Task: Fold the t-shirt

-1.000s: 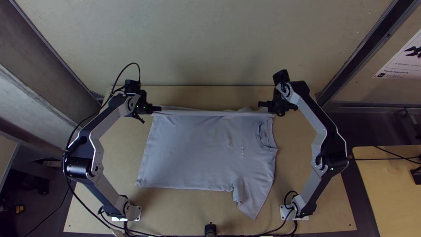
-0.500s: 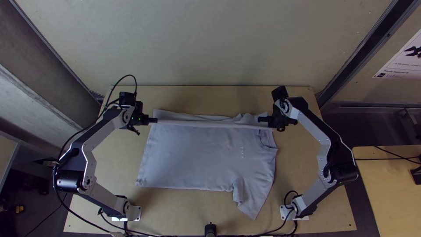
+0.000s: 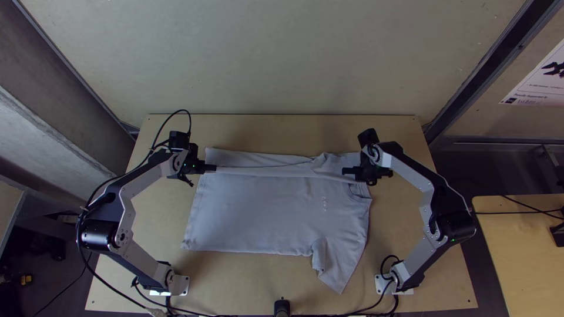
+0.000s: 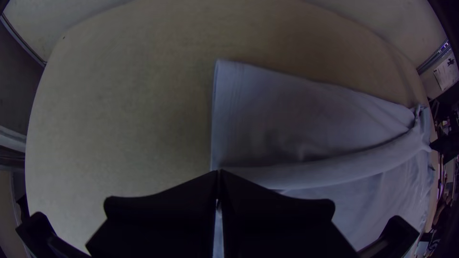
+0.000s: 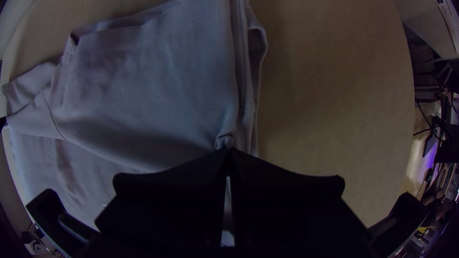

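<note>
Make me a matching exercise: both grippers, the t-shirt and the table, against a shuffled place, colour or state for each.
1. Left gripper
2. Right gripper
3. T-shirt
4. Table

A. Light wood
B. Shut on cloth, at the collar end
C. Partly folded, pale grey-blue
D. Shut on cloth, at the hem end

Pairs: 1-D, 2-B, 3-C, 4-A

Light wooden table [image 3: 282, 126] stood against a pale panel [image 3: 282, 53]. Dark rail [image 3: 487, 63] ran obliquely at right; beyond it, a printed white sheet [image 3: 543, 82]. Second wooden table [image 3: 517, 264], lower right, bore a thin cable and a black object [image 3: 559, 236]. Lower left, in shadow: small yellow item [image 3: 26, 280], apparently on the floor.
</note>
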`<state>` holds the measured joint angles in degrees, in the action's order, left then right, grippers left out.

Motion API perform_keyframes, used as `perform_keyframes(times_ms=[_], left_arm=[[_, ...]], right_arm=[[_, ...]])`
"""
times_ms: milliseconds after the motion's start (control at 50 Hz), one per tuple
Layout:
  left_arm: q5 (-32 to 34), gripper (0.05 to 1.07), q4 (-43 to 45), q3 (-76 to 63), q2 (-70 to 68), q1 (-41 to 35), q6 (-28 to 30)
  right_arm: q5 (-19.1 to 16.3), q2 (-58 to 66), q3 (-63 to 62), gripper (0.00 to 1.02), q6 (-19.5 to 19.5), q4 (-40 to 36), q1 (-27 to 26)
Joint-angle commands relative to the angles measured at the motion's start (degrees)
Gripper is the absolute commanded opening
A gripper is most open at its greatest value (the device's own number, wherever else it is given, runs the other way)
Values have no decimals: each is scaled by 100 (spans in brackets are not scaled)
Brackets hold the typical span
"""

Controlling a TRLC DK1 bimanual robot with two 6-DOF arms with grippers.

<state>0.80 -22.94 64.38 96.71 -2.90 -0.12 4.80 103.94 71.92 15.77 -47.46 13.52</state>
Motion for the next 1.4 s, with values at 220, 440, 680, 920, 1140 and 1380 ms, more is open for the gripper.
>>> perform_keyframes(times_ms=[220,440,680,920,1140,1380], left_arm=[[254,102,-897,224,164,96,-155],[702,102,-967,365,-565,360,-23],[755,102,-1415,479,-1128,544,390],[755,102,-2391,391,-1875,606,821],[729,102,-3683,13,-2578,597,1137],[325,102,-4192,-1077,-3316,501,1849]], right_arm=[[478,-120,-55,84,-109,-422,63],[469,-779,182,98,-83,-527,-113],[469,-1473,384,97,-83,-668,-350],[469,-2317,542,98,278,-1450,-403],[452,-2809,472,98,427,-2250,-218],[417,-3029,437,98,497,-2891,195]])
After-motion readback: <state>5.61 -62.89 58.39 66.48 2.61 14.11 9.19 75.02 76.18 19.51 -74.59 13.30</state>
